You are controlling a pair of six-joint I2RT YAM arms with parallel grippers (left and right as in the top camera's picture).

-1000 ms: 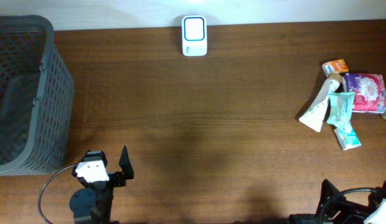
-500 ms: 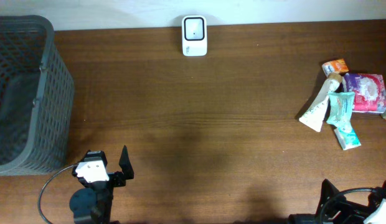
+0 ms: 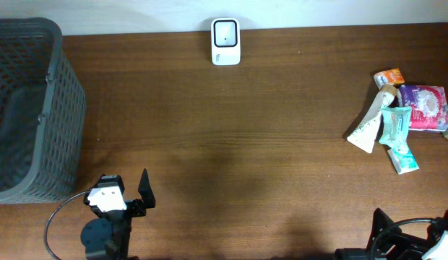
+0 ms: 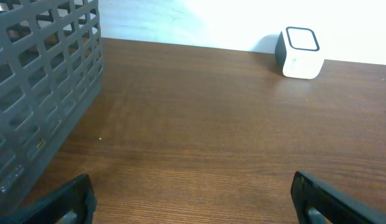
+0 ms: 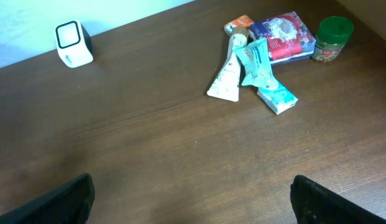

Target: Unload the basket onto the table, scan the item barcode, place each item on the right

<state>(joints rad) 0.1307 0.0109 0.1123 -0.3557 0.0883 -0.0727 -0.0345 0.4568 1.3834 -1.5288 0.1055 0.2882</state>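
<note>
A white barcode scanner point(image 3: 225, 41) stands at the table's far edge, its dark face up; it also shows in the left wrist view as the scanner point(image 4: 299, 53) and in the right wrist view as the scanner point(image 5: 73, 45). The items lie in a pile at the right: a white tube point(image 3: 368, 123), a teal packet point(image 3: 395, 124), a purple pouch point(image 3: 423, 107), an orange packet point(image 3: 389, 76) and a small box point(image 3: 402, 157). My left gripper point(image 3: 127, 189) hangs open near the front left, nothing between its fingers point(image 4: 75, 196). My right gripper point(image 3: 414, 220) is open at the front right, well short of the pile point(image 5: 258, 59).
A tall grey mesh basket point(image 3: 29, 108) fills the left end of the table, close beside the left gripper point(image 4: 190, 202). A green-lidded jar point(image 5: 330, 38) stands at the right of the pile. Bare brown tabletop point(image 3: 231, 144) stretches between the arms and the scanner.
The scanner's face went from bright with a blue rim to dark. Neither arm has moved and the items lie as before.
</note>
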